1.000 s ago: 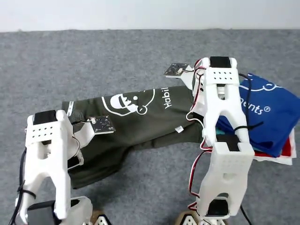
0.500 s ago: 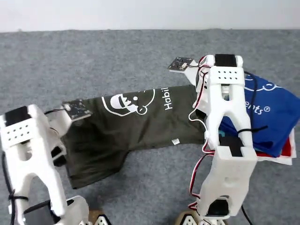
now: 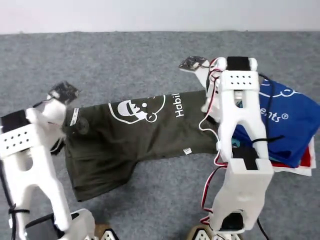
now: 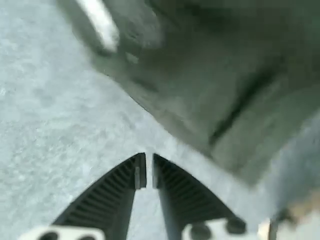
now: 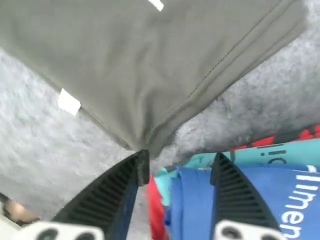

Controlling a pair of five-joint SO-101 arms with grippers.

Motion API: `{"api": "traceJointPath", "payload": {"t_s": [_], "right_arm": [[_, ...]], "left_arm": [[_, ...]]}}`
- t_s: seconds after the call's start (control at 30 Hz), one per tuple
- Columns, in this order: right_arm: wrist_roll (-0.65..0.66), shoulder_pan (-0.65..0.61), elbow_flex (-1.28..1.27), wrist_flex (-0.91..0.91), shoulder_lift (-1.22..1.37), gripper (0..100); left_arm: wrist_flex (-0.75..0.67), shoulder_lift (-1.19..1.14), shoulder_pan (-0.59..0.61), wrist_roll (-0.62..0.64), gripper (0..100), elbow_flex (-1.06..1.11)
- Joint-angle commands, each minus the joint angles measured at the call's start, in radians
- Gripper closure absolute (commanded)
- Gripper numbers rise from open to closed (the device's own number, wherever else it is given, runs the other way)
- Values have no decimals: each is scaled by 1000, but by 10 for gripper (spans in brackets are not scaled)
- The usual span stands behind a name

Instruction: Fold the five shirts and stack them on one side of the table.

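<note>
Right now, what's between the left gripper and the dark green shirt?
Only bare grey table covering lies between the left gripper and the dark green shirt, as the left wrist view shows.

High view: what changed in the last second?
The left arm swung left, off the olive shirt. The left tool is now shut and empty over the grey table, beside the shirt's edge. The right arm edged slightly right, and the right tool is open at the shirt's corner. The shirt and the folded stack stayed roughly where they were.
</note>
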State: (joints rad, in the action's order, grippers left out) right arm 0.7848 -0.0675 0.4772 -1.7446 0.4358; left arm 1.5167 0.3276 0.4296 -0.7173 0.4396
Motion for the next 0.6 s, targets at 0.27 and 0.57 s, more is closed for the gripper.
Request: {"api": "traceJointPath", "payload": {"t_s": [0.27, 0.57], "right_arm": [[-239, -87, 8, 107, 108, 977], [-235, -16, 8, 105, 314, 988]], "left_arm": [[-411, -157, -149, 339, 985, 182], [-385, -606, -44, 341, 985, -91]]}}
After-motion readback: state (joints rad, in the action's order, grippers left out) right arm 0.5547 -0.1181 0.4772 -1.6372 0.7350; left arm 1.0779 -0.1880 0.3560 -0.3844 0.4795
